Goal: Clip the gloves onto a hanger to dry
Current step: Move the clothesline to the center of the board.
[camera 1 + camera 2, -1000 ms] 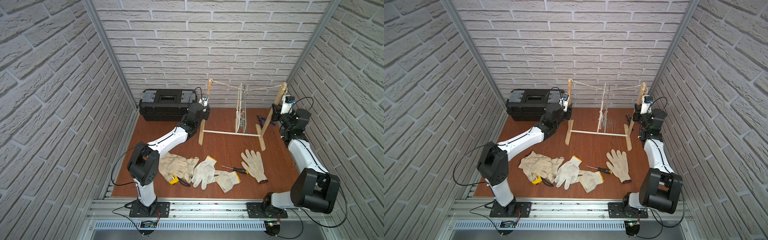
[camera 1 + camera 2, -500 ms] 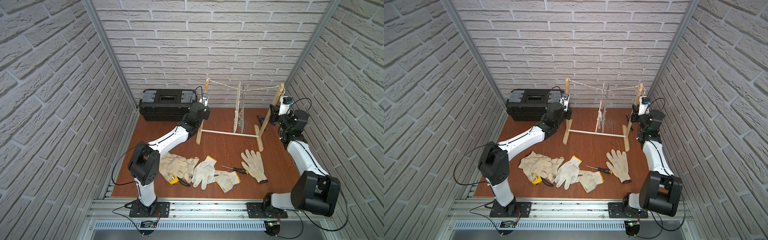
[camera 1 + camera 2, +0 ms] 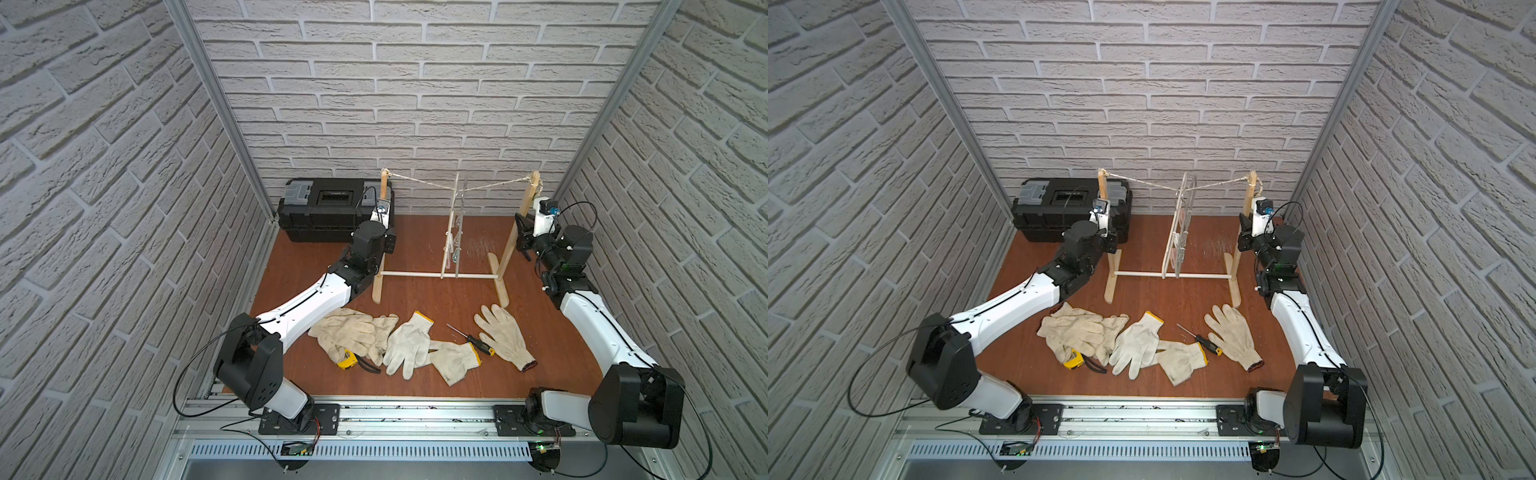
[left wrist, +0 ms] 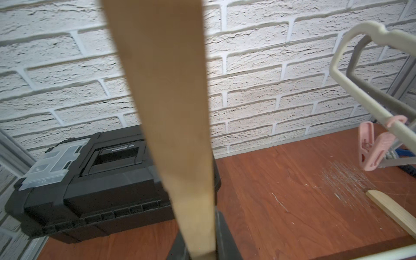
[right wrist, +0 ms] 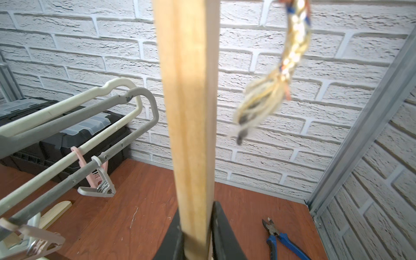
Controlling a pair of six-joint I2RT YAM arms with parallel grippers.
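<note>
**Currently: both sets of fingers clamped on the rack posts, gloves loose on the tabletop**

From my seat, the gloves [image 3: 409, 345] all lie flat on the tabletop [image 3: 415, 299], not yet clipped to anything. They form a loose row well apart from both sets of fingers, on the side toward the arm bases. On my left arm's side is a heap of overlapping gloves [image 3: 347, 332] with a yellow tape measure [image 3: 347, 363] poking out from under its edge. Next come two yellow-cuffed gloves, one partly over the other [image 3: 455, 360]. The red-cuffed glove [image 3: 503, 336] lies alone toward my right arm. A screwdriver [image 3: 473, 340] lies between it and the yellow-cuffed pair.

The hangers [image 3: 453, 232], one cream [image 5: 67, 105] and one grey [image 5: 90, 112], hang from the rope [image 3: 490, 185] about midway between the two sets of fingers. A pink clip [image 4: 369, 146] and a grey clip [image 5: 99, 189] dangle from their bars.

My left fingers [image 4: 222, 236] are closed on the left post [image 4: 171, 112] of the wooden rack, one on each side of it and tight against the wood. My right fingers [image 5: 220, 231] are closed the same way on the right post [image 5: 191, 112]. The frayed rope end [image 5: 270, 94] hangs just beside that post.

Beyond the left fingers a black toolbox [image 3: 324, 208] stands against the back wall. Blue-handled pliers [image 5: 279, 238] lie on the tabletop near the right fingers, toward the corner.
</note>
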